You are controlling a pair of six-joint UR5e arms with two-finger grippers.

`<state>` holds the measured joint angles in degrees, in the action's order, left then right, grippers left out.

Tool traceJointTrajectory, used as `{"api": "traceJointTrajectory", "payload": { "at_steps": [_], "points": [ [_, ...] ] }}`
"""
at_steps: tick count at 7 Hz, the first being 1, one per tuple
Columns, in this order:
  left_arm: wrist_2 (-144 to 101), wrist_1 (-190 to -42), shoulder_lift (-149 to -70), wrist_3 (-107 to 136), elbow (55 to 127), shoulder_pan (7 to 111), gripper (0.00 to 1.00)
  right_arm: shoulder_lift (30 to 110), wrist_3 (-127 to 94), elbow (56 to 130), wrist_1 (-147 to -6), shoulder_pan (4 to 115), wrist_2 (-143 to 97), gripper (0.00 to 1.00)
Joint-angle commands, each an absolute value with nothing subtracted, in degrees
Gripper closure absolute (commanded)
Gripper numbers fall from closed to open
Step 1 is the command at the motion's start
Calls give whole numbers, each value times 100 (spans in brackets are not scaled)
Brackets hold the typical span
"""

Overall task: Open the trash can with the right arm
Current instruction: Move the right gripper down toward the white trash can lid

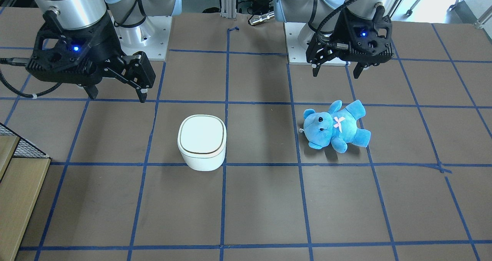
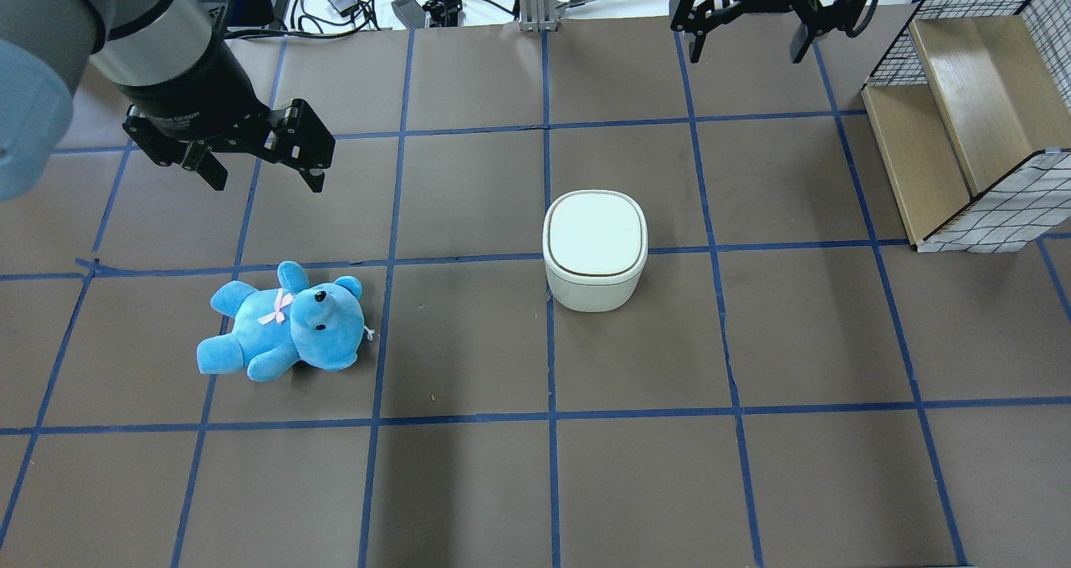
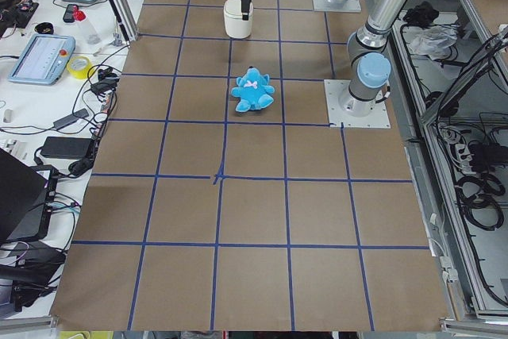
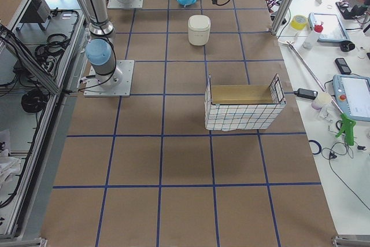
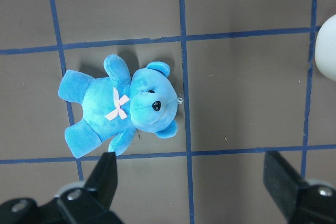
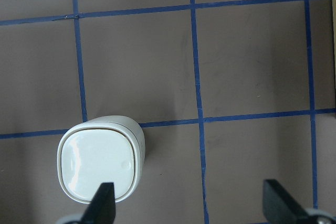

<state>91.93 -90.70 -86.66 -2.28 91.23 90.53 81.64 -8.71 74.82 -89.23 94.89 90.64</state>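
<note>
The white trash can (image 1: pixel 201 142) stands upright near the middle of the table with its flat lid shut; it also shows in the overhead view (image 2: pixel 595 246) and the right wrist view (image 6: pixel 100 166). My right gripper (image 1: pixel 118 95) is open and empty. It hangs above the table, back toward the robot's base and to the side of the can, not touching it (image 2: pixel 746 49). In the right wrist view the can lies at the lower left, by one fingertip (image 6: pixel 102 203). My left gripper (image 2: pixel 266 181) is open and empty, above the table behind a blue teddy bear (image 2: pixel 284 334).
The blue teddy bear (image 1: pixel 336 126) lies on its back on the left arm's side, about two tiles from the can. A wire basket holding a wooden box (image 2: pixel 962 133) stands at the table edge on the right arm's side. Cables and tools lie beyond the far edge.
</note>
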Motion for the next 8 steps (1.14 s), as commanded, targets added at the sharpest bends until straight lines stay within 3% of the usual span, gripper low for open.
{"api": "traceJointTrajectory", "payload": {
  "at_steps": [1,2,3,4,5,6,8],
  "points": [
    [9193,-9070,-8666,-229,9123,9053,0,8174,-844,7514,-8921,9501,9088,0],
    [9193,-9070,-8666,-229,9123,9053,0,8174,-844,7515,-8921,9501,9088,0],
    [9193,-9070,-8666,-229,9123,9053,0,8174,-844,7515,-8921,9501,9079,12],
    [9193,-9070,-8666,-229,9123,9053,0,8174,-896,7541,-8912,9527,9001,70],
    [9193,-9070,-8666,-229,9123,9053,0,8130,-940,7637,-8973,9667,8869,87],
    [9193,-9070,-8666,-229,9123,9053,0,7982,-984,7829,-9069,9929,8833,97],
    [9193,-9070,-8666,-228,9123,9053,0,7770,-1186,8574,-10111,10335,8833,100]
  ]
}}
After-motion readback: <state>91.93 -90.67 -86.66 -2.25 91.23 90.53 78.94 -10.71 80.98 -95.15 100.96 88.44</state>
